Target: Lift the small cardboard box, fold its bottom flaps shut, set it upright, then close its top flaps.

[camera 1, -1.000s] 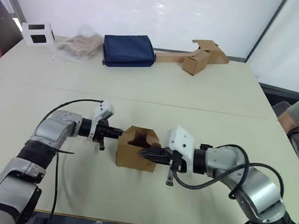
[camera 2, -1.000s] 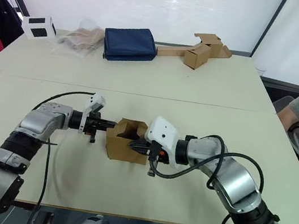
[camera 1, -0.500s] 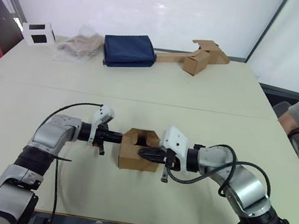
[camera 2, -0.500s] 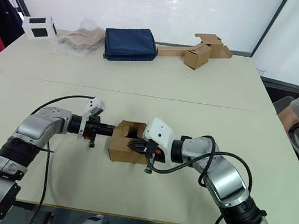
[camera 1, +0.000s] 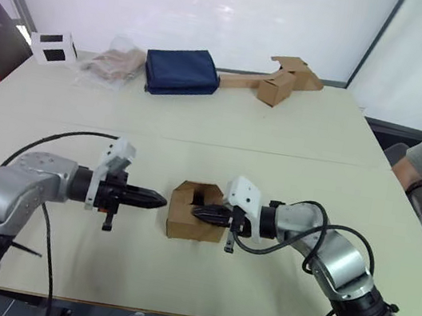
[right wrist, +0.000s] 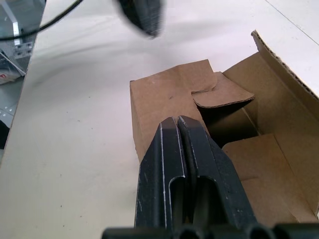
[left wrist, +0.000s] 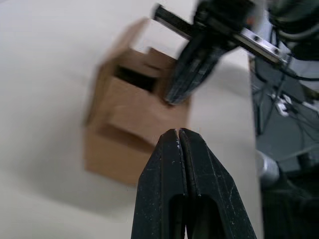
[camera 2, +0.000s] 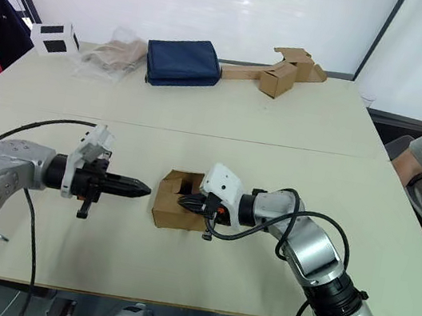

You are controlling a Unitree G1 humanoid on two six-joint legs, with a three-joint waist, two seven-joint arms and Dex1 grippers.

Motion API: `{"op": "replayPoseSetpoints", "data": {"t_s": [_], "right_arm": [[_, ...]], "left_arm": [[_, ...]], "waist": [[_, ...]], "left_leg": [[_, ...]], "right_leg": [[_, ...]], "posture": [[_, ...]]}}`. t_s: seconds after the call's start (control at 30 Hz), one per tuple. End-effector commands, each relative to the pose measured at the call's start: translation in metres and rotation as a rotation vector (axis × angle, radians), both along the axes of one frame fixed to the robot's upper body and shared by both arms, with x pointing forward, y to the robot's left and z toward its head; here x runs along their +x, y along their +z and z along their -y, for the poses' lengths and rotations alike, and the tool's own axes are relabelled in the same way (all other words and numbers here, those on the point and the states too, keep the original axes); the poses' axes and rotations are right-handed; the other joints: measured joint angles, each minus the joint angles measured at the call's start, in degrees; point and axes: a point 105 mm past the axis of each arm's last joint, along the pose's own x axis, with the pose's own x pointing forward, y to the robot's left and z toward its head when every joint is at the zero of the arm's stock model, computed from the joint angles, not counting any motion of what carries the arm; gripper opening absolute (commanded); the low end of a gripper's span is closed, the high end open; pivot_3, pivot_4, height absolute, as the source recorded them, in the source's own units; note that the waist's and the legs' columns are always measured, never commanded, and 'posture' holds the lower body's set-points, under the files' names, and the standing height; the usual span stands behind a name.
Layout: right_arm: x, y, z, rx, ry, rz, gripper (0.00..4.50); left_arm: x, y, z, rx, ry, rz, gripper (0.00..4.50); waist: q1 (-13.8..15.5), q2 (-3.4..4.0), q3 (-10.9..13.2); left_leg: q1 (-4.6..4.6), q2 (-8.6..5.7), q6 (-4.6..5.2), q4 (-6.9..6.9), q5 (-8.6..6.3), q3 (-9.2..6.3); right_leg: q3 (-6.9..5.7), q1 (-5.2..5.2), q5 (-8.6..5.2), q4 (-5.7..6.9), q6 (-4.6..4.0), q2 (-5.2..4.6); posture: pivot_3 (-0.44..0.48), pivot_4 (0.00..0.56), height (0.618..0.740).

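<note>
**Top flaps being tucked**

Left eye view: the small cardboard box [camera 1: 195,214] sits upright mid-table [camera 1: 296,132]; right pincer [camera 1: 197,212] reaches over its open top.

Left wrist view: left pincer [left wrist: 179,134] hangs beside the box, fingers together.

Right wrist view: right fingers together over part-folded flaps; next, likely press them flat.

Head stereo pair, two wrist close-ups

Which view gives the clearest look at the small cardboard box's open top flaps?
The right wrist view: the small cardboard box is close, its flaps partly folded in, with the shut right gripper over them. The left wrist view shows it blurred behind the shut left gripper. The eye views show it whole but small.
</note>
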Motion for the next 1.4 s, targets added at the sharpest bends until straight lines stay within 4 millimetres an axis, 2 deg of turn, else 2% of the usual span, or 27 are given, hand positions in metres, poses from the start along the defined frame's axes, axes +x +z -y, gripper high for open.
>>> {"op": "replayPoseSetpoints", "data": {"t_s": [0.03, 0.27, 0.33, 0.4, 0.5, 0.57, 0.67, 0.83, 0.97, 1.17, 1.4], "right_arm": [[0.001, 0.011, -0.006, 0.024, 0.026, 0.044, 0.00], [0.000, 0.017, -0.005, 0.038, 0.033, 0.051, 0.00], [-0.005, 0.025, -0.005, 0.069, 0.064, 0.065, 0.00], [-0.010, 0.046, -0.003, 0.157, 0.092, 0.068, 0.00], [0.004, 0.087, 0.005, 0.330, 0.022, 0.077, 0.00], [0.016, 0.093, 0.009, 0.338, -0.036, 0.101, 0.00], [0.038, 0.082, 0.009, 0.259, -0.136, 0.181, 0.00], [0.051, 0.047, 0.005, 0.097, -0.176, 0.210, 0.00], [0.042, 0.028, 0.007, 0.024, -0.137, 0.182, 0.00], [0.028, 0.021, 0.008, 0.013, -0.087, 0.137, 0.00], [0.026, 0.019, 0.007, 0.014, -0.096, 0.134, 0.00]], "left_arm": [[0.002, -0.011, 0.007, 0.026, 0.008, 0.012, 0.02], [0.011, -0.024, 0.008, 0.023, 0.029, 0.001, 0.02], [0.012, -0.027, 0.008, 0.023, 0.029, -0.001, 0.02], [0.012, -0.027, 0.009, 0.019, 0.027, -0.003, 0.02], [0.012, -0.027, 0.009, 0.012, 0.022, -0.004, 0.02], [0.013, -0.027, 0.010, 0.009, 0.021, -0.004, 0.02], [0.014, -0.026, 0.011, 0.005, 0.023, 0.000, 0.02], [0.015, -0.026, 0.012, 0.001, 0.023, 0.006, 0.02], [0.015, -0.026, 0.012, 0.001, 0.033, 0.011, 0.02], [0.016, -0.024, 0.006, 0.002, 0.052, 0.016, 0.02], [0.033, 0.003, 0.007, -0.087, 0.097, 0.069, 0.02]], "waist": [[0.07, 0.00, 0.00], [0.08, 0.00, 0.00], [0.09, 0.00, 0.00], [0.11, 0.00, 0.00], [0.08, 0.00, 0.00], [0.06, 0.01, 0.00], [0.12, 0.01, -0.01], [-0.03, 0.02, 0.00], [0.09, 0.02, 0.00], [0.05, 0.02, 0.00], [0.12, 0.01, 0.00]], "left_leg": [[0.00, 0.00, 0.00, 0.00, 0.00, 0.00], [0.00, -0.01, 0.00, -0.02, 0.00, 0.01], [0.00, -0.01, 0.00, -0.01, 0.00, 0.01], [0.00, -0.01, 0.00, -0.01, 0.00, 0.01], [0.02, -0.01, 0.00, -0.01, 0.00, 0.01], [0.04, 0.00, -0.01, 0.00, 0.00, 0.01], [0.06, 0.00, 0.00, -0.05, 0.00, 0.00], [0.04, -0.01, 0.00, -0.05, 0.00, 0.05], [0.02, -0.01, -0.01, -0.05, 0.00, 0.04], [0.02, -0.01, -0.01, -0.04, 0.00, 0.04], [0.02, -0.01, 0.00, -0.03, 0.00, 0.03]], "right_leg": [[0.00, 0.01, 0.00, 0.00, 0.00, 0.00], [0.01, 0.00, 0.00, -0.01, 0.00, -0.01], [0.00, 0.00, 0.00, -0.01, 0.00, 0.00], [0.00, 0.00, 0.00, -0.01, 0.00, 0.00], [0.00, 0.02, 0.00, 0.00, 0.00, 0.00], [0.01, 0.03, 0.00, 0.04, -0.01, 0.00], [-0.01, 0.04, 0.00, -0.01, -0.01, 0.01], [0.02, -0.01, 0.00, -0.01, -0.01, 0.00], [0.02, -0.01, 0.00, -0.02, -0.01, -0.01], [0.02, -0.01, 0.00, 0.00, -0.01, -0.01], [0.01, 0.00, 0.00, -0.01, -0.01, -0.01]], "posture": [[0.000, 0.150, 0.740], [0.000, 0.150, 0.740], [0.000, 0.150, 0.740], [0.000, 0.150, 0.740], [0.000, 0.150, 0.740], [0.000, 0.150, 0.740], [0.000, 0.150, 0.740], [0.000, 0.150, 0.740], [0.000, 0.150, 0.740], [0.000, 0.150, 0.740], [0.000, 0.150, 0.740]]}}
